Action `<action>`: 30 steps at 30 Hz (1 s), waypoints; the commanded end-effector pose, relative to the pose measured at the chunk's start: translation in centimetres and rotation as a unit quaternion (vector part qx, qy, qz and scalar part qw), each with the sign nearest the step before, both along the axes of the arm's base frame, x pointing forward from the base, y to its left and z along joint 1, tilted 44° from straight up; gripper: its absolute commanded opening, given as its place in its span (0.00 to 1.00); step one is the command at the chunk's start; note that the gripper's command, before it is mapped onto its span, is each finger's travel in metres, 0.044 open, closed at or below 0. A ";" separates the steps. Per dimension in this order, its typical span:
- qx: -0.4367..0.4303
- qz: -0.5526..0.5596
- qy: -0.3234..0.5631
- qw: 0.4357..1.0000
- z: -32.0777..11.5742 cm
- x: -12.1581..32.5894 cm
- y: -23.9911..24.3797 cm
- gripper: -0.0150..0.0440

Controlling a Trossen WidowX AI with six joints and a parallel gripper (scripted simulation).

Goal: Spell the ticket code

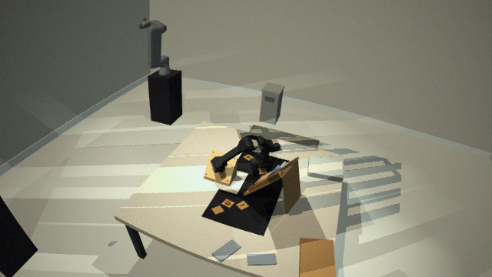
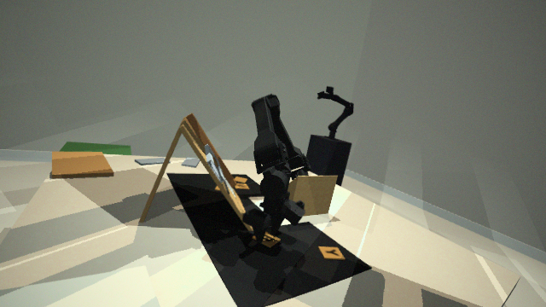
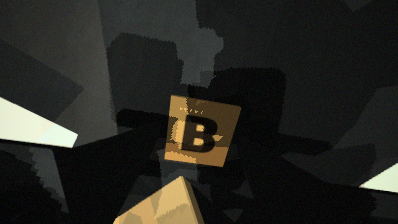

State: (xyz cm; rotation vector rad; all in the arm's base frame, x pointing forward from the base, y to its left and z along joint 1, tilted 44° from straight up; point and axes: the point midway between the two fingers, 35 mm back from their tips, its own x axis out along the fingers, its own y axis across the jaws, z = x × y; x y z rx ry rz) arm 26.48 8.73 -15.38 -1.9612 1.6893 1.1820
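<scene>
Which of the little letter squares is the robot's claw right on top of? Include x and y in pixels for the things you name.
The tile marked B (image 1: pixel 262 171) (image 2: pixel 269 240) (image 3: pixel 202 131): the open gripper (image 2: pixel 266 239) is down around it, while the other loose tiles lie well away on the black mat (image 1: pixel 261 227) (image 2: pixel 294 290).

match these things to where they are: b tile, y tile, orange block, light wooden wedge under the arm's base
1. B tile
2. Y tile
3. orange block
4. wooden wedge

A. off the black mat, beyond the leaning board
B. under the arm's base
C. at the gripper's fingertips
D. on the mat, apart from the gripper

1-C; 2-D; 3-A; 4-B
</scene>
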 end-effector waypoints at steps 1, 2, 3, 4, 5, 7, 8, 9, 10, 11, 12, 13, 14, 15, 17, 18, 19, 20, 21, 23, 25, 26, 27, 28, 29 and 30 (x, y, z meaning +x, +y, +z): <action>-0.002 0.002 0.000 1.000 0.0 0.0 -0.1 0.83; -0.002 0.002 0.000 1.000 0.0 0.0 -0.1 0.83; -0.002 0.002 0.000 1.000 0.0 0.0 -0.1 0.83; -0.002 0.002 0.000 1.000 0.0 0.0 -0.1 0.83; -0.002 0.002 0.000 1.000 0.0 0.0 -0.1 0.83; -0.002 0.002 0.000 1.000 0.0 0.0 -0.1 0.83; -0.002 0.002 0.000 1.000 0.0 0.0 -0.1 0.83; -0.002 0.002 0.000 1.000 0.0 0.0 -0.1 0.83; -0.002 0.002 0.000 1.000 0.0 0.0 -0.1 0.83; -0.002 0.002 0.000 1.000 0.0 0.0 -0.1 0.83; -0.002 0.002 0.000 1.000 0.0 0.0 -0.1 0.83; -0.002 0.002 0.000 1.000 0.0 0.0 -0.1 0.83; -0.002 0.002 0.000 1.000 0.0 0.0 -0.1 0.83; -0.002 0.002 0.000 1.000 0.0 0.0 -0.1 0.83; -0.002 0.002 0.000 1.000 0.0 0.0 -0.1 0.83; -0.002 0.002 0.000 1.000 -0.1 0.0 -0.1 0.83; -0.002 0.002 0.000 1.000 -0.1 0.0 -0.1 0.83; -0.002 0.002 0.000 1.000 -0.1 0.0 -0.1 0.83; -0.002 0.002 0.000 1.000 -0.1 0.0 -0.1 0.79; -0.002 0.002 0.000 1.000 -0.1 0.0 -0.1 0.76; -0.002 0.002 0.000 1.000 -0.1 0.0 -0.1 0.74; -0.002 0.002 0.000 1.000 -0.1 0.0 -0.1 0.73; -0.002 0.002 0.000 1.000 -0.1 0.0 -0.1 0.72; -0.002 0.002 0.000 1.000 -0.1 0.0 -0.1 0.71; -0.002 0.002 0.000 1.000 -0.1 0.0 -0.1 0.70; -0.002 0.002 0.000 1.000 -0.1 0.0 -0.1 0.68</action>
